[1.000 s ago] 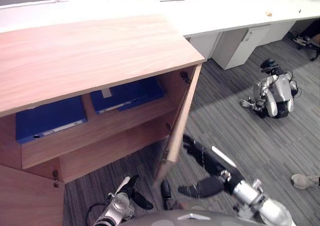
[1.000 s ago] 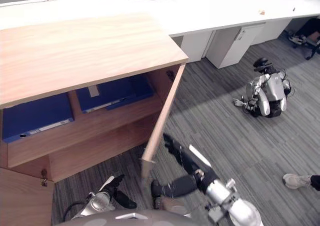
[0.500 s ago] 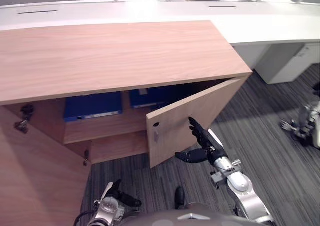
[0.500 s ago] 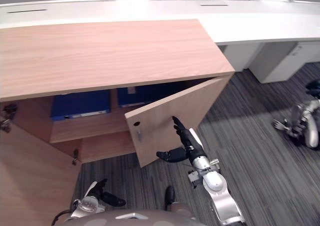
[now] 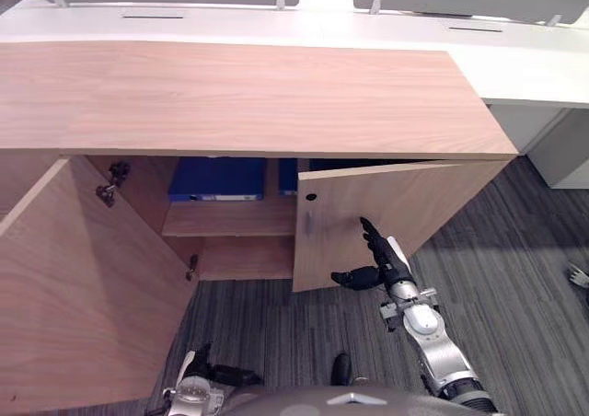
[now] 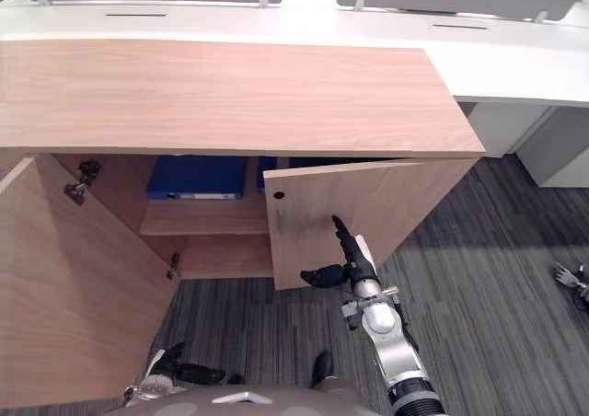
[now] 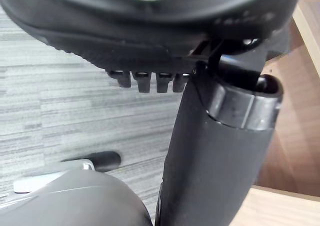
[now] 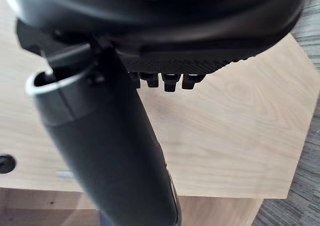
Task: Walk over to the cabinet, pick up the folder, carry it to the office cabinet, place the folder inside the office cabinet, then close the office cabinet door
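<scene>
The wooden office cabinet (image 5: 239, 94) stands in front of me with two blue folders lying on its upper shelf, the nearer one (image 5: 216, 179) flat behind the open left half. The cabinet's right door (image 5: 386, 213) is swung most of the way in. My right hand (image 5: 377, 261) is open, its straight fingers against that door's outer face; in the right wrist view the door's wood (image 8: 240, 126) sits just past the fingertips (image 8: 170, 81). My left hand (image 5: 216, 375) hangs low by my side over the carpet, open and holding nothing.
The cabinet's left door (image 5: 83, 287) stands wide open toward me at the left. A long white desk (image 5: 543, 66) runs behind the cabinet, with a white drawer unit (image 5: 571, 154) at the right. Grey carpet (image 5: 525, 278) lies to the right.
The right door has swung from wide open to nearly closed, with my right hand following on its face. The camera has turned to face the cabinet more squarely.
</scene>
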`<state>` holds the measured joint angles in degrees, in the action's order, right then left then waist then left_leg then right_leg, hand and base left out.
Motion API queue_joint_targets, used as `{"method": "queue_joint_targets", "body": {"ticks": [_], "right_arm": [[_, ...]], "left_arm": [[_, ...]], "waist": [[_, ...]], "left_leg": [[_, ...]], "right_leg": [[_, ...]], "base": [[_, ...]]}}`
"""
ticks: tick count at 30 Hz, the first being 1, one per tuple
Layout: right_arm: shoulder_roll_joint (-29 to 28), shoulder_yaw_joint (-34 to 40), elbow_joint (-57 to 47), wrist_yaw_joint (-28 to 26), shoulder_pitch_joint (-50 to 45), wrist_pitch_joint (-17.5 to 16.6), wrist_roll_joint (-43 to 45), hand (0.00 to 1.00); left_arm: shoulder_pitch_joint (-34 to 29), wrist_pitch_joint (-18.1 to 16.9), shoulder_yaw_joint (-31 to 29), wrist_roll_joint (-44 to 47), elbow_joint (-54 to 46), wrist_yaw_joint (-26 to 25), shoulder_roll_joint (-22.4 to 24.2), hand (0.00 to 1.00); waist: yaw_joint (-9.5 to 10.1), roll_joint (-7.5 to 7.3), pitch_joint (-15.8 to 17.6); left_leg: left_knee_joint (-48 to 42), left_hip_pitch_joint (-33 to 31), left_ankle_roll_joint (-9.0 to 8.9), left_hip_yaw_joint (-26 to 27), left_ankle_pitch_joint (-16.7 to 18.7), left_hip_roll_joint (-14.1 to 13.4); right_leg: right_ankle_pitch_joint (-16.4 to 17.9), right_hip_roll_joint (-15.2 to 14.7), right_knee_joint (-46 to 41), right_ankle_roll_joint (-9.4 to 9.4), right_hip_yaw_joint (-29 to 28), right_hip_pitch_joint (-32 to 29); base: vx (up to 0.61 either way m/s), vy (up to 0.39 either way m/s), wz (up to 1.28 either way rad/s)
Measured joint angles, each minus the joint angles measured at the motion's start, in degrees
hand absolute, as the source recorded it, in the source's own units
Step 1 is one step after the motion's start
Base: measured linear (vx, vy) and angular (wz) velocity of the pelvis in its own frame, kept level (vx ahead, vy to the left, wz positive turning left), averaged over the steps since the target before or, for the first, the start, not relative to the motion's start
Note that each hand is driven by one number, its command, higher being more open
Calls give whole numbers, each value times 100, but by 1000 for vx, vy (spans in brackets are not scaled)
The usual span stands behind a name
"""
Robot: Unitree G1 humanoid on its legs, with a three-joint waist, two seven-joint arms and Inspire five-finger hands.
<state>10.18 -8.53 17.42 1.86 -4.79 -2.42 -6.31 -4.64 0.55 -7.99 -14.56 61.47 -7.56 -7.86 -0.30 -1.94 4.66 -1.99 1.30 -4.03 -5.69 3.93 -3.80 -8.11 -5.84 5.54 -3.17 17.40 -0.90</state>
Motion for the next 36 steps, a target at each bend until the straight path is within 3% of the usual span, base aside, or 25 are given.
{"method": "queue_joint_targets", "body": {"ticks": [15, 23, 29, 36], "right_arm": [[-311, 665, 2261, 119, -125, 114, -728, 100], [-427, 871, 2618, 140, -166, 197, -768, 100], [-548, 1020, 2619, 257, -79, 218, -768, 100], [-536, 1010, 2620, 303, 117, 226, -767, 100]], "left_arm": [[-137, -17, -14, 414, -215, -163, 110, 100], [-358, -85, -55, 1191, -553, -257, 164, 100], [-527, -186, -649, 1892, -916, -326, 354, 100], [-689, -266, -2009, 2534, -1421, -486, 301, 100]], "waist": [[8, 121, 27], [21, 159, 64], [181, 136, 48], [481, 148, 29]], "left_leg": [[87, 85, 46, -633, -71, 131], [204, 10, 75, -1037, -220, 227], [274, -35, 68, -1419, -308, 301], [281, -115, 38, -1878, -391, 378]], "right_leg": [[202, -116, -2, -104, 671, 399], [279, -215, -3, -200, 1085, 489], [370, -271, -6, -206, 1499, 634], [582, -328, -132, -237, 2061, 816]], "base": [[41, 11, 23], [-7, 11, 29], [27, 7, 36], [34, 0, 40]]}}
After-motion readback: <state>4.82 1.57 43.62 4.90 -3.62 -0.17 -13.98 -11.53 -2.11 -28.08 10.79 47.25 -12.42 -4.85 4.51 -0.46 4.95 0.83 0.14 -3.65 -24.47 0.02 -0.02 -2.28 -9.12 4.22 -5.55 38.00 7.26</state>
